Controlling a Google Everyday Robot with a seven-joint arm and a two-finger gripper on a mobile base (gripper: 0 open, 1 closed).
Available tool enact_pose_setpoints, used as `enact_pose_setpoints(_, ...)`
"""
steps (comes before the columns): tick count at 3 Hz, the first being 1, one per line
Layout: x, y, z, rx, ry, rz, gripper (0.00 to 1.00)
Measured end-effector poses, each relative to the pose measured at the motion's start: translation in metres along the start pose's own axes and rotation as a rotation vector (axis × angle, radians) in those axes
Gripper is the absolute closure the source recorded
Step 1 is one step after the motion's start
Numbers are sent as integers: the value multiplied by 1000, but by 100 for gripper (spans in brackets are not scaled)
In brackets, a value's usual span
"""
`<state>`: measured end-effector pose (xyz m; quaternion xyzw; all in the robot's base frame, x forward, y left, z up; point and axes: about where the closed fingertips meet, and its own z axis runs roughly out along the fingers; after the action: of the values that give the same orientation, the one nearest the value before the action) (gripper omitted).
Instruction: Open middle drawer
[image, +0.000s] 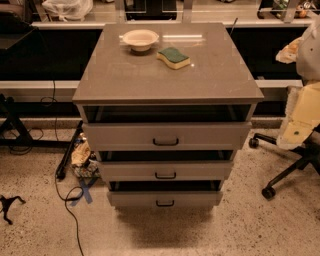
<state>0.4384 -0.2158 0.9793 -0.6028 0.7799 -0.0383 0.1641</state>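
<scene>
Centred on a speckled floor (265, 230), a grey cabinet (165, 98) is shown. Its middle drawer (200, 171) is pulled slightly out, second of three. On the tabletop (150, 75), a bowl (140, 39) and a sponge (173, 57) are set. The right gripper is partly in view; its jaws cannot be judged.

Seemingly no readable text on anything here.

- Desk (215, 75): bowl (140, 39) on top, rear left; sponge (173, 57) just right of it, nearer the front.
- Middle drawer (165, 170): between top drawer (166, 136) above and lowest drawer (165, 198) below.
- Chair (287, 174): right of desk.
</scene>
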Motion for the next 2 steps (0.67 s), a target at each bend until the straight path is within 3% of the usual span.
enact_pose_setpoints(1,0,0,4,-4,-4,-5,0)
enact_pose_setpoints(2,-1,3,33,-36,-30,-41,0)
